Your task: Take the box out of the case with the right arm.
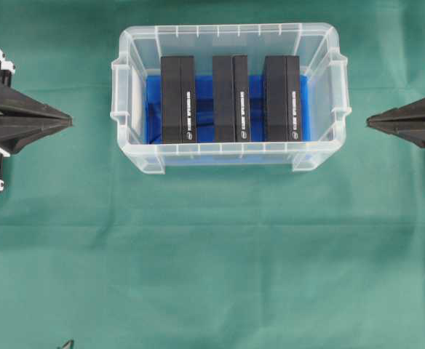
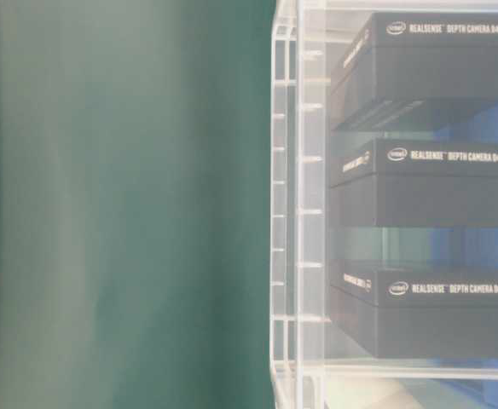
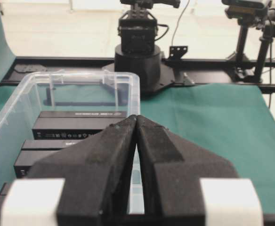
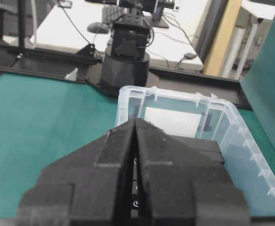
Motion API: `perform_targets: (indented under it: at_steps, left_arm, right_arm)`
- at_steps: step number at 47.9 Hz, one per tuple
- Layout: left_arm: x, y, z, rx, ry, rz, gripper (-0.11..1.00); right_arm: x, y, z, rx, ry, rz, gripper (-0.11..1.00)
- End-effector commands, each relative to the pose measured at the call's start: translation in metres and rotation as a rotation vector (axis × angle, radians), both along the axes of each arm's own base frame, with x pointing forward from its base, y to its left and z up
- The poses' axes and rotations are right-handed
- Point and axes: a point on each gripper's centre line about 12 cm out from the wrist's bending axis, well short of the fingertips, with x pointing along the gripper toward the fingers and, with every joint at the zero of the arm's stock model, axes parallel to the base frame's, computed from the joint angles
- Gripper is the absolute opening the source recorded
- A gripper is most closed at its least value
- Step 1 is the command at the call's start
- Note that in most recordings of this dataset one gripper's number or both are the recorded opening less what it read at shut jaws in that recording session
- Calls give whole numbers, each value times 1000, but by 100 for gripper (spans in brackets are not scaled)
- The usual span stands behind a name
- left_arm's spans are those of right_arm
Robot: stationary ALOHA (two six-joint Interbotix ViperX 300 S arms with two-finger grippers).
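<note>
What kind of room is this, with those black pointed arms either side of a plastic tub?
Probably a robotics lab: a green cloth covers the bench, a desk with cables stands behind, and camera boxes fill the case.

The left gripper (image 1: 68, 118) is seen at the left edge of the overhead view, with white bands on it. Its jaws are pressed together into a point, and nothing is held. The right gripper (image 1: 370, 121) is seen at the right edge, all black, its jaws also closed to a point and holding nothing. Both are pointed toward the middle, probably level.
</note>
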Motion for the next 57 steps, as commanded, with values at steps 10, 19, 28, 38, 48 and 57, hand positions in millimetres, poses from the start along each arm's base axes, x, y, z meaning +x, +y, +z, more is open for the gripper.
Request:
perform_targets:
  at_steps: [10,19,28,38,48,57]
  left_arm:
    - [4,1,3,-26,61,1,2]
    - [3,1,24,-26,11,0,2]
    - [2,0,71,-27,-1,-1,2]
    - [-3,1,126,-25,38,5,2]
    - [-4,1,160,-22,66,8,2]
    - [3,1,154,-24,124,8,2]
  right_arm:
    - [9,-1,8,15,61,-3,1]
    - [11,-1,25,21,81,-5,1]
    - [14,-1,69,58,88,-2,1]
    - [14,-1,126,155,97,2,1]
    - [16,-1,156,198,138,-1,1]
    - [17,-1,151,198,197,-9,1]
